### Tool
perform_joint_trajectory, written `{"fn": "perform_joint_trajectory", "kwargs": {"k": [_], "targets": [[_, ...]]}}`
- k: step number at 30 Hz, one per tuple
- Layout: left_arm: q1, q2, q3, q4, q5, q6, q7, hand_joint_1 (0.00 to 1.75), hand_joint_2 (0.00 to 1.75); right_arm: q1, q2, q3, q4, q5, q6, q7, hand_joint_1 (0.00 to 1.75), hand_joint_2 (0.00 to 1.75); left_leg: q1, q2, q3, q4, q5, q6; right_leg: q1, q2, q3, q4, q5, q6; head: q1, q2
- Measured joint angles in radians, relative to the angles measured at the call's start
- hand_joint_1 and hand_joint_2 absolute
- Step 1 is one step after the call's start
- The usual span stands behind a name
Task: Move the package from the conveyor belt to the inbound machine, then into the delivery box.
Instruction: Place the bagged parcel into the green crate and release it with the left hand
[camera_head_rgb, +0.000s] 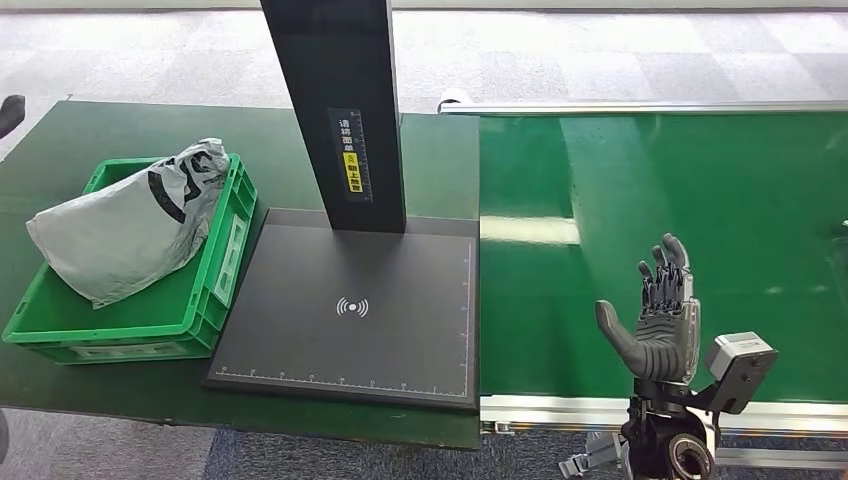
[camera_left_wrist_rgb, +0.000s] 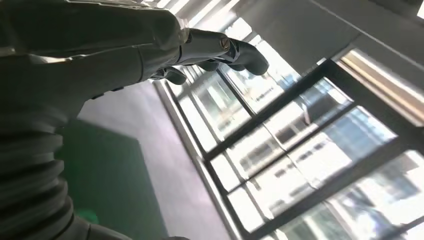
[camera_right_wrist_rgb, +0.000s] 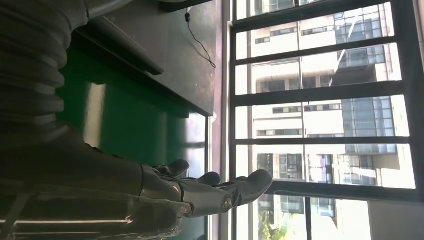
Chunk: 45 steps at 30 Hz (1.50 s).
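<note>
grey package (camera_head_rgb: 125, 225) lying in the green delivery box (camera_head_rgb: 215, 290) at the far left of the dark green surface (camera_head_rgb: 60, 150), tilted, its printed end poking up over the box's far right rim. just right of the box, touching or nearly so, the black inbound machine (camera_head_rgb: 350, 330) with its flat scanning plate bare and its black post (camera_head_rgb: 335, 100) rising at the far side. further right, the green conveyor belt (camera_head_rgb: 700, 180), glossy, with nothing on it.

right hand (camera_head_rgb: 660, 320) raised over the near edge of the belt, palm facing left, fingers straight and apart, thumb splayed, holding nothing. left hand (camera_left_wrist_rgb: 150, 45) seen from its wrist camera, fingers stretched out and slightly curved against bright windows (camera_left_wrist_rgb: 310, 150), nothing between them.
</note>
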Motion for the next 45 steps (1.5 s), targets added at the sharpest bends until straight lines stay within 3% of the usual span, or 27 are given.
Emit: {"fn": "perform_joint_trajectory", "kwargs": {"k": [3,6,10,14,17,19,21,24,27,33,45], "targets": [[0.16,-0.075,0.022,-0.211,0.274,-0.146,-0.028,0.0,1.75,0.003,0.0,0.0,0.0,0.012,0.0,-0.007,0.0,1.75,-0.001,0.001,0.0,0.0,-0.001,0.0,-0.002,0.001,0.0,0.0,0.0,0.0,0.0,0.0],[0.338,-0.16,-0.011,-0.409,0.4,-0.233,-0.06,0.0,1.75,0.003,0.002,0.001,0.0,0.028,0.006,-0.008,0.0,1.75,-0.003,0.001,0.001,0.0,-0.002,0.001,-0.003,0.001,0.0,-0.001,0.0,0.001,0.0,0.0],[0.523,-0.249,-0.121,-0.586,0.418,-0.214,-0.105,0.0,1.75,0.003,0.008,0.004,0.0,0.034,0.016,-0.007,0.0,1.75,-0.003,0.0,0.0,0.0,-0.002,0.002,-0.003,0.001,0.0,-0.001,-0.001,0.001,0.0,0.0],[0.578,-0.271,-0.163,-0.662,0.44,-0.204,-0.103,0.0,1.75,0.003,0.009,0.005,0.0,0.035,0.017,-0.006,0.0,1.75,-0.002,-0.001,0.0,0.0,-0.002,0.002,-0.003,0.0,0.001,-0.001,-0.001,0.001,0.0,0.0],[0.6,-0.288,-0.18,-0.692,0.452,-0.255,-0.078,0.0,1.75,0.003,0.01,0.005,0.001,0.036,0.022,-0.002,0.0,1.75,-0.002,-0.001,0.001,0.0,-0.002,0.002,-0.002,0.0,0.001,-0.001,-0.001,0.001,0.0,0.0],[0.633,-0.326,-0.212,-0.696,0.449,-0.328,-0.049,0.0,1.75,0.005,0.01,0.009,0.002,0.033,0.036,0.007,0.0,1.75,-0.003,-0.001,0.002,0.0,-0.002,0.002,-0.003,0.0,0.002,-0.001,-0.001,0.002,-0.001,0.0],[0.682,-0.4,-0.288,-0.642,0.452,-0.369,-0.062,0.0,1.75,0.013,0.014,0.018,0.009,0.023,0.05,0.015,0.0,1.75,-0.004,-0.002,0.003,0.0,-0.003,0.003,-0.004,-0.001,0.003,-0.001,-0.002,0.003,0.0,0.0],[0.75,-0.527,-0.429,-0.457,0.503,-0.364,-0.176,0.0,1.75,0.045,0.023,0.041,0.032,0.005,0.053,0.002,0.0,1.75,-0.006,-0.003,0.003,0.0,-0.005,0.006,-0.006,-0.002,0.005,-0.002,-0.003,0.006,0.0,0.0],[0.791,-0.592,-0.51,-0.352,0.544,-0.37,-0.204,0.0,1.75,0.089,0.031,0.057,0.045,-0.005,0.047,-0.029,0.0,1.75,-0.006,-0.003,0.002,0.0,-0.006,0.008,-0.006,-0.002,0.005,-0.002,-0.004,0.006,0.0,0.0],[0.836,-0.635,-0.551,-0.358,0.562,-0.372,-0.107,0.0,1.75,0.133,0.036,0.067,0.046,-0.007,0.044,-0.047,0.0,1.75,-0.005,-0.003,0.002,0.0,-0.006,0.008,-0.005,-0.002,0.005,-0.002,-0.004,0.006,0.0,0.0],[0.871,-0.638,-0.551,-0.414,0.534,-0.334,-0.116,0.0,1.75,0.141,0.039,0.083,0.052,-0.008,0.044,-0.047,0.0,1.75,-0.005,-0.004,0.003,0.0,-0.006,0.008,-0.005,-0.002,0.006,-0.002,-0.004,0.006,0.0,0.0]]}}
